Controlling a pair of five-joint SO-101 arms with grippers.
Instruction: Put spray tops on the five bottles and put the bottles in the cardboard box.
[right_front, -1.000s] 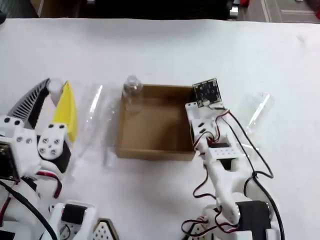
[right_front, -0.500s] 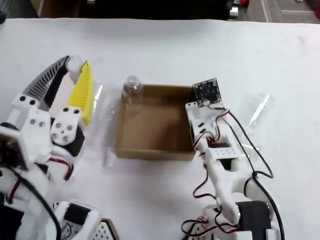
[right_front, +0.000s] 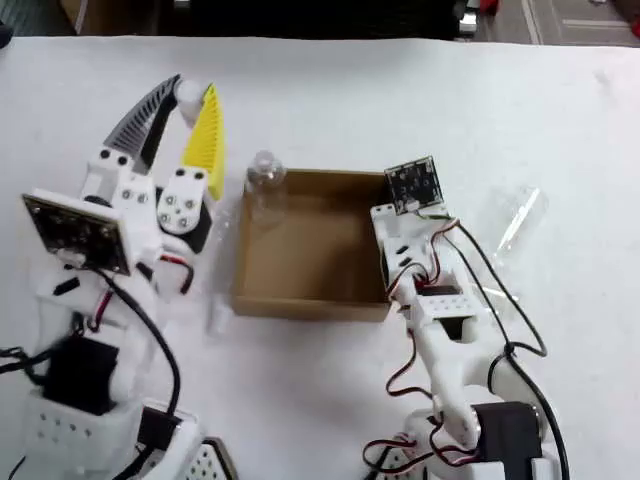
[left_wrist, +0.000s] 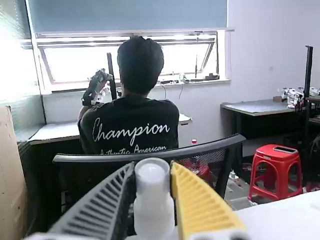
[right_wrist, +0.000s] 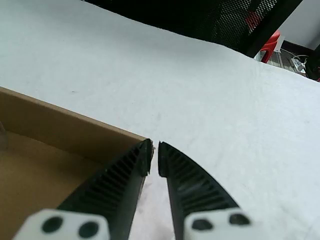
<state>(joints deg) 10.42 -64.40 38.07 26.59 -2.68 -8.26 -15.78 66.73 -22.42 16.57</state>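
White table (right_front: 420, 90), cloth-covered, with the cardboard box (right_front: 310, 250) at centre.

- Left end effector (right_front: 190, 100) is clamped on a white spray top (right_front: 187, 92), held between the grey and yellow fingers. In the left wrist view the spray top (left_wrist: 151, 197) sits upright in the end effector (left_wrist: 152, 200).
- Over the last second the left arm has swung up from the near-left of the table. It now sits out beyond the box's far-left corner, and the top has come with it.
- One clear bottle (right_front: 263, 180) stands inside the box at that far-left corner, near the raised top and to its right. Whether its neck is bare cannot be told.
- Another clear bottle (right_front: 217, 295) lies on the table just left of the box, and one more (right_front: 515, 215) lies well to the right.
- Right end effector (right_wrist: 154, 150) is nearly closed and holds nothing. It sits over the box's far-right corner and has not moved.

Judgement: the move looks like a carry toward the standing bottle. Fitting the top will need it lined up over the neck. The loose bottles are still to be fitted and boxed, so the task is at an early stage.
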